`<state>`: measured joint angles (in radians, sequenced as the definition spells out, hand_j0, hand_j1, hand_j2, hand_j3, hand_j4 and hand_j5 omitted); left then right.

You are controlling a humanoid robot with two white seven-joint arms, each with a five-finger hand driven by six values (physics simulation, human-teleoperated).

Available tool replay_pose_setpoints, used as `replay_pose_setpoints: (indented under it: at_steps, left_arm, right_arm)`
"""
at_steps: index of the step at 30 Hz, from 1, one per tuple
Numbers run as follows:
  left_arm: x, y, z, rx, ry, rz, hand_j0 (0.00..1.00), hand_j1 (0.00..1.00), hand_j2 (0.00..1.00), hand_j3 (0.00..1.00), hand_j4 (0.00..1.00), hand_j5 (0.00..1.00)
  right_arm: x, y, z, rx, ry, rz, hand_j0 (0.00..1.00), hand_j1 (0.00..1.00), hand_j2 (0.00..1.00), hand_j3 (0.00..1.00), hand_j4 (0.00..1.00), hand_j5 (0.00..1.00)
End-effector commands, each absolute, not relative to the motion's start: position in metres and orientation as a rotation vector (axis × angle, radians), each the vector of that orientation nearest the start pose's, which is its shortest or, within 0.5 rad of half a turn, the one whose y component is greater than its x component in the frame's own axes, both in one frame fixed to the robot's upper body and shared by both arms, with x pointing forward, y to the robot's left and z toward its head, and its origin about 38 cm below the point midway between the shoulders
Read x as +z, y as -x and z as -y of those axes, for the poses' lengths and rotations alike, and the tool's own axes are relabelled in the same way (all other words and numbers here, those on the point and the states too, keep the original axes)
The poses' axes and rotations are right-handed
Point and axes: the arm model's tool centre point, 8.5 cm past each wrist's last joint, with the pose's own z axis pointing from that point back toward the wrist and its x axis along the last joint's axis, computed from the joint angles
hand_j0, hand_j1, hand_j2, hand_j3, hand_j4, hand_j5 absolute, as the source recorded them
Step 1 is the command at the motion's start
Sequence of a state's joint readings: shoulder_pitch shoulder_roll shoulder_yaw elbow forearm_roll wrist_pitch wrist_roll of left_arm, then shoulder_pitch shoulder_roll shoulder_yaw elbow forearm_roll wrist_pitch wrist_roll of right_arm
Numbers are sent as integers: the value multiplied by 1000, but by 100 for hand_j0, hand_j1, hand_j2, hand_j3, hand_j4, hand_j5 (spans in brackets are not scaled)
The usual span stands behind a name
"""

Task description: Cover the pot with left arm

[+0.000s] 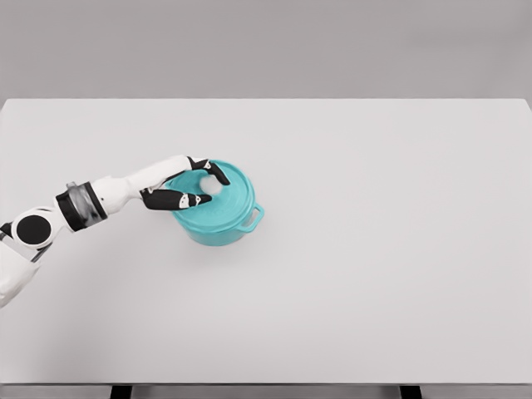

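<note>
A teal pot (214, 232) stands on the white table (374, 249), left of the middle, with a side handle (253, 218) pointing right. Its teal lid (237, 195) lies flat on the pot's rim. My left hand (216, 190) reaches in from the lower left and hovers over the lid's left half. The thumb and black-tipped fingers (218, 174) close around the pale knob at the lid's centre. My right arm does not show.
The table's far edge runs across the top of the view, with a grey wall behind it. Its near edge lies along the bottom.
</note>
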<state>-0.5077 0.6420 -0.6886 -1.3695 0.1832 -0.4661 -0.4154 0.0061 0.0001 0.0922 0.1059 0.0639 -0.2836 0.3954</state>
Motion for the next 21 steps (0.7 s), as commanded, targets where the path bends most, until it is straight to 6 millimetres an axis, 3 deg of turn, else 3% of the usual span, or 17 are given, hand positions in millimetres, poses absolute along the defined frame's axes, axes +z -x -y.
replay_pose_setpoints:
  at_steps: [1, 21]
  left_arm:
    - [147, -424, -244, -1349, 213, 1674, 60, 60, 60, 60, 60, 60]
    - [146, -424, -243, -1350, 216, 1675, 62, 62, 62, 62, 62, 62]
  right_arm:
    - [-253, 17, 237, 193, -328, 131, 100, 100, 100, 100, 100, 100]
    - [-253, 17, 237, 192, -328, 130, 100, 100, 100, 100, 100, 100]
